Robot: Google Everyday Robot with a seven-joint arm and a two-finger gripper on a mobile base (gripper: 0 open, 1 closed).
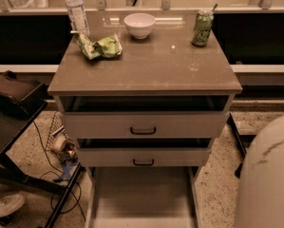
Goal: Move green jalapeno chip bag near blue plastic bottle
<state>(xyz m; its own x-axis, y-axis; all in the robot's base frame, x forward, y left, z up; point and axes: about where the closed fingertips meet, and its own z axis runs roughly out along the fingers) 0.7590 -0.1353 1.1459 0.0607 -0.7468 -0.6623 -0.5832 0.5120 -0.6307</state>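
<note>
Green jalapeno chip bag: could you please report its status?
Claw out of view. Crumpled light-green foil chip bag lies on the cabinet top, right by the tall clear plastic bottle. White bowl and green can stand apart.
</note>
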